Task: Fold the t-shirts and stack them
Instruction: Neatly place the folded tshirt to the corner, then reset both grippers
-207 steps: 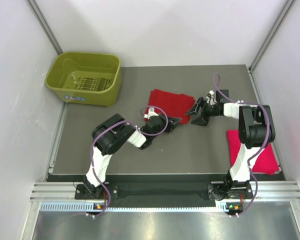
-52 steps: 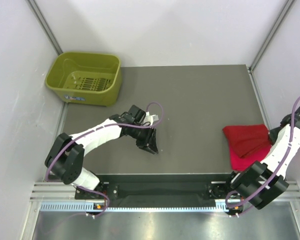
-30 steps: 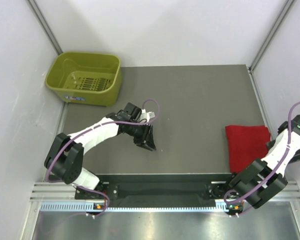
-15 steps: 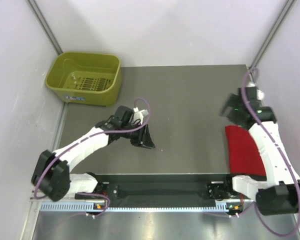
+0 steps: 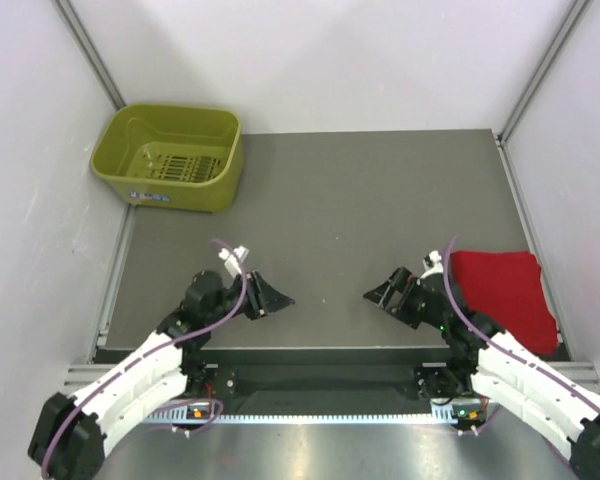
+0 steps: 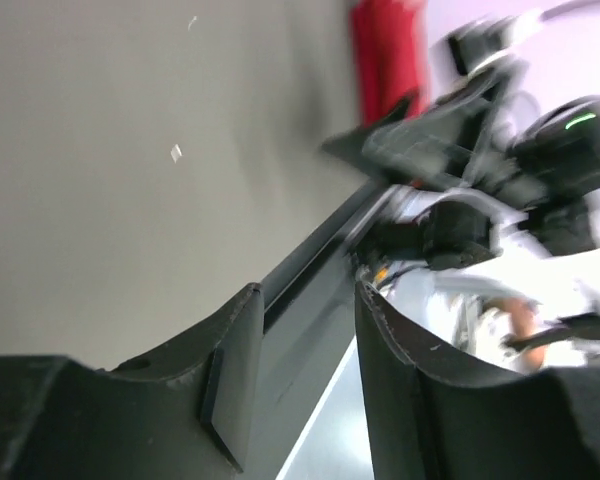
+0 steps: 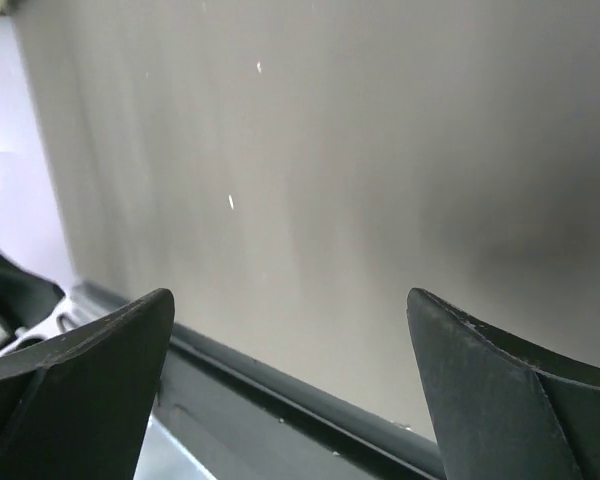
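The t-shirts (image 5: 502,295) lie as one folded red pile at the table's right edge; I cannot tell its layers apart. In the left wrist view the t-shirts (image 6: 385,55) show as a red strip at the top. My right gripper (image 5: 380,295) hovers low near the front edge, left of the pile and apart from it. Its fingers are spread wide over bare mat in the right wrist view, so the right gripper (image 7: 290,297) is open. My left gripper (image 5: 270,298) faces it from the left. The left gripper (image 6: 308,292) shows a narrower gap with nothing in it.
An olive-green basket (image 5: 170,155) stands at the table's back left corner. The grey mat (image 5: 360,200) covers the table between white side walls. A dark rail (image 5: 320,355) runs along the front edge by both arm bases.
Both arms have drawn back to the near edge, grippers now facing each other. The right gripper has left the red pile and opened wide. The left gripper's gap has widened a little.
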